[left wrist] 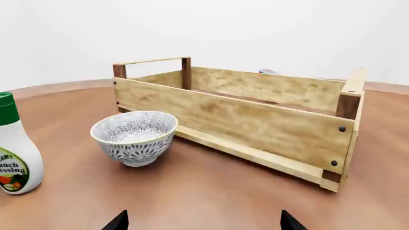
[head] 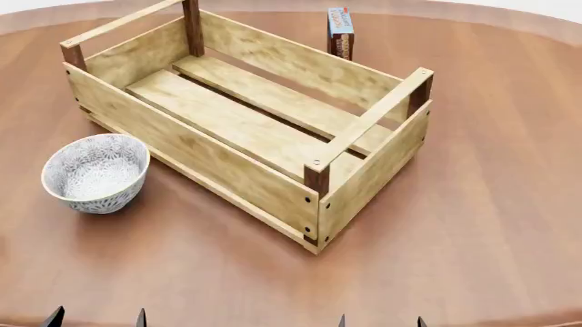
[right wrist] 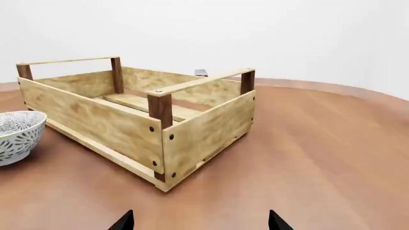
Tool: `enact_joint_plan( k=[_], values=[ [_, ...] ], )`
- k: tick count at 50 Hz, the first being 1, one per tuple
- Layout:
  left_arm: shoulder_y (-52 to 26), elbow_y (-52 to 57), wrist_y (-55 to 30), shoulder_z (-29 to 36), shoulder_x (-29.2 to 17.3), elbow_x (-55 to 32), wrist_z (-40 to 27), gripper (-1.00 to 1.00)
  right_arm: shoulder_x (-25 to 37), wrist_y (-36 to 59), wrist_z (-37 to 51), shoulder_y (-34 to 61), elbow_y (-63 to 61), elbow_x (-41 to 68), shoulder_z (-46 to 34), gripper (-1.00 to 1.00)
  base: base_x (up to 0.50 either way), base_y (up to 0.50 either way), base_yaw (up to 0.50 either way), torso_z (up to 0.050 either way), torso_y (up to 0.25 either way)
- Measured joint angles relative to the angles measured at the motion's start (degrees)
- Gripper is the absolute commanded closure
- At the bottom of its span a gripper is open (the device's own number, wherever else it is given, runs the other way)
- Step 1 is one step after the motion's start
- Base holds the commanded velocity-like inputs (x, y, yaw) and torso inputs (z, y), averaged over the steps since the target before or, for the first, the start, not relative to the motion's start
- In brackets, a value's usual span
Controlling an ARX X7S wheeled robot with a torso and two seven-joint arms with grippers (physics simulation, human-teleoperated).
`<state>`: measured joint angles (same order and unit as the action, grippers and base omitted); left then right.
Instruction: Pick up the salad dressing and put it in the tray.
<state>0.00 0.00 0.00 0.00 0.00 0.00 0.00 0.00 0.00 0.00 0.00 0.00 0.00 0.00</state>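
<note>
The salad dressing (left wrist: 16, 146) is a white bottle with a green cap and a ranch label, upright on the brown table at the edge of the left wrist view; it is out of the head view. The tray (head: 245, 122) is a light-wood crate with dark corner posts and two top rails, empty, also in the left wrist view (left wrist: 255, 120) and right wrist view (right wrist: 128, 120). My left gripper (left wrist: 203, 224) is open and empty, low over the table short of the bowl. My right gripper (right wrist: 199, 223) is open and empty, facing the crate's near corner. Both show in the head view only as fingertip points, left (head: 95, 319) and right (head: 380, 321).
A small white patterned bowl (head: 95, 172) stands left of the crate, between it and the bottle (left wrist: 134, 136). A small upright box (head: 340, 33) stands behind the crate's far side. The round table's edge (head: 546, 17) curves at the back.
</note>
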Motion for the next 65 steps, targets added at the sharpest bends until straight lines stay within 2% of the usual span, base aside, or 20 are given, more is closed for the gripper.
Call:
enact_joint_plan(
  k=[16,51,60,65],
  values=[
    [0.1,-0.1,0.5,2.1,-1.9,-1.7,-2.4,-1.0,1.8,0.3,3.3,0.1,0.3,0.6,-2.4,-1.0,0.0,0.0,0.0,0.0,0.0],
    [0.0,-0.6,2.4,5.9,-5.1,-4.5,-5.3,-1.0,5.0,-1.8,7.3,-0.2,0.4,2.3,-6.5,-1.0,0.0,0.5,0.0,0.0,0.0],
    [-0.5,-0.9,1.4,6.3,-5.7,-5.3,-6.1,-1.0,5.4,-0.7,9.3,0.1,0.2,0.6,-7.9,-1.0,0.04,0.0,0.0,0.0,0.0],
    [-0.9,0.5,-0.5,6.5,-6.2,-5.8,-6.7,-1.0,5.8,0.3,10.6,0.0,-0.9,-0.1,-8.1,-1.0,0.5,0.0,0.0,0.0,0.0]
  ],
)
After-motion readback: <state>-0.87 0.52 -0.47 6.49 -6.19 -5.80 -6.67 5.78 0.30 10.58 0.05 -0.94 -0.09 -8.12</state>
